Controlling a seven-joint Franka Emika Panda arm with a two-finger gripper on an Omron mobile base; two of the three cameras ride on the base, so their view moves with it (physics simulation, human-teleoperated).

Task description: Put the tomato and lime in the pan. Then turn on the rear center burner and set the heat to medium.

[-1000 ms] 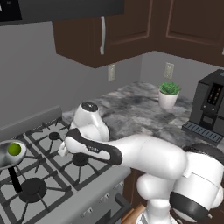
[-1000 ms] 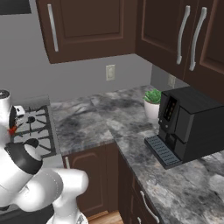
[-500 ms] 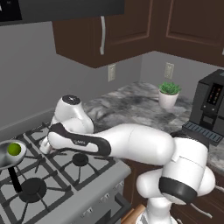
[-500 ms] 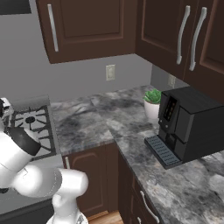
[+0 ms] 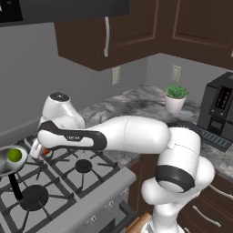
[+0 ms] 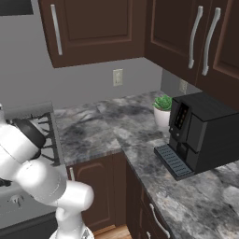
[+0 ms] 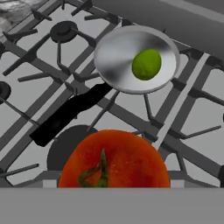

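Note:
My gripper [image 5: 40,150] hangs low over the stove grates, shut on the red-orange tomato [image 5: 46,152]. In the hand view the tomato [image 7: 114,159] looms large at the bottom and hides the fingertips. Just left of the gripper sits the shiny silver pan [image 5: 5,164] with the yellow-green lime [image 5: 14,155] inside it. Seen from the hand, the pan [image 7: 114,57] lies beyond the tomato with the lime [image 7: 146,64] right of its middle and its black handle [image 7: 70,113] pointing back toward me. The rear center burner is hidden under the pan.
A large black burner disc [image 5: 34,196] lies in front of the pan, a smaller burner [image 5: 84,165] to its right. On the marble counter stand a potted plant [image 5: 175,98] and a black coffee machine [image 6: 200,130]. Dark cabinets hang above.
The arm has swung left across the stove with the tomato, bringing the gripper close beside the pan. The lime and pan have stayed put.

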